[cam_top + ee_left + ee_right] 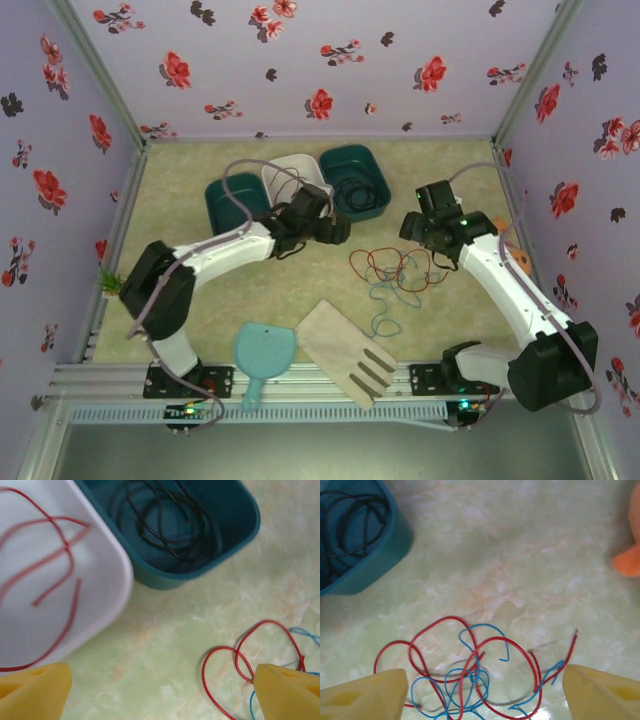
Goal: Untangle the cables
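Right gripper (482,697): jaws spread wide, nothing held. It hangs directly over the tangle on the table (520,555). The red cable (445,617) and blue cable (481,626) are knotted together in the gap between its two yellow fingertips (365,697).

Left gripper (160,695): also spread wide and empty, with bare table between its tips. It sits at the near corner of the white bin (105,580) and the teal bin (200,572). The tangle lies off to its right, and a red loop runs up to that fingertip (287,692).

The black cable (167,537) is coiled alone in the teal bin. A separate red strand (75,610) lies in the white bin.

Key relation: the knot is under the right jaws, so the right arm is nearer. In the overhead view the red loops spread side to side, and a blue tail (385,322) trails toward the near edge. Judgement: a move of the left arm to the tangle's left edge looks likely, with the right gripper staying up.

No brands, labels or readable writing.
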`<state>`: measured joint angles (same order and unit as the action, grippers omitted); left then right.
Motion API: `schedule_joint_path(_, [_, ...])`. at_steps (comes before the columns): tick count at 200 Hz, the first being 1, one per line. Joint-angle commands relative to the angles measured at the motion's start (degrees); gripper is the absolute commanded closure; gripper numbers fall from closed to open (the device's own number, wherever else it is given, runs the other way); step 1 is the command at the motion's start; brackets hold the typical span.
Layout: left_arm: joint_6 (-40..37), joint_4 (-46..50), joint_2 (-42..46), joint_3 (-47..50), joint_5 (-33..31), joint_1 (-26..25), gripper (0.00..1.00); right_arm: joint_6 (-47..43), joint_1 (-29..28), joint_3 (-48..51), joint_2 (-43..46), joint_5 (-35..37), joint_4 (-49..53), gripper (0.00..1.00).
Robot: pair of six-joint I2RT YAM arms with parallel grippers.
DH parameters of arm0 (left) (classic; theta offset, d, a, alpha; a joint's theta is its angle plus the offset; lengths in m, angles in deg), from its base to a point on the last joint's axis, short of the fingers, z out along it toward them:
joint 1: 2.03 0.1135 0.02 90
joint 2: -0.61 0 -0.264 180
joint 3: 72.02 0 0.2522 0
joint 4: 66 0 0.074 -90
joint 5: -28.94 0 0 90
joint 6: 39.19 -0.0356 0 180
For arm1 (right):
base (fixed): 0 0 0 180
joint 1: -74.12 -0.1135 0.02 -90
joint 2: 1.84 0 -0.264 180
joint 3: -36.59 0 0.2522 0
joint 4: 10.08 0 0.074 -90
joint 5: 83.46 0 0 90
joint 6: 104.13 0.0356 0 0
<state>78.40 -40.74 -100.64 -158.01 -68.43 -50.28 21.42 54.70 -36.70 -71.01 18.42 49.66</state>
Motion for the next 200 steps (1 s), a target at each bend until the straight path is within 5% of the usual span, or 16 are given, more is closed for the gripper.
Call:
schedule_joint_path(1, [0.69, 5.57, -4.99, -4.58, 0.61, -2.55, 0.09, 1.66, 1.58, 2.89, 2.02, 1.11, -0.25, 0.01])
schedule_joint_path(134, [1.30, 21.32, -23.69, -20.36, 6.89, -6.00, 0.43, 3.98, 3.23, 8.38, 7.42, 4.38, -2.21, 0.01])
schedule_joint_path(200, [-0.65, 31.03, -25.64, -24.63, 6.93, -7.80, 0.49, 4.46, 3.17, 8.52, 7.91, 3.59, -3.43, 0.01])
